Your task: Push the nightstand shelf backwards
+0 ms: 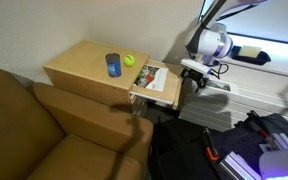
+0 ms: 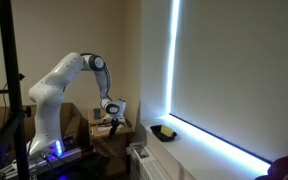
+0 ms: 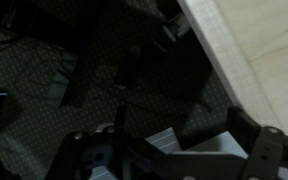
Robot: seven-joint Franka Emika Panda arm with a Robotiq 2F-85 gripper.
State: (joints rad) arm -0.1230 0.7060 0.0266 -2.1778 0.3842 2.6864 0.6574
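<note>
A big brown sofa [image 1: 54, 130] fills the near left of an exterior view. The white robot arm [image 2: 69, 75] bends over from the right, and it shows in both exterior views. A black bag [image 1: 184, 150] lies on the floor, near and to the right of the sofa.

The nightstand [image 1: 84, 68] stands just behind the sofa arm, at the far side. It is a light wooden box with a flat top. The nightstand shelf [image 1: 156, 88] sticks out from its right side. The shelf is pulled out, and it has bright magazines and white papers on it.

The pincer [image 1: 192, 68] hangs just to the right of the shelf's outer end. It is too small to tell if it touches the wood. In the wrist view its two fingers [image 3: 262, 150] stand wide apart and hold nothing.

On the nightstand top a blue cup [image 1: 113, 65] stands upright. A small green ball [image 1: 129, 60] sits just to its right.
</note>
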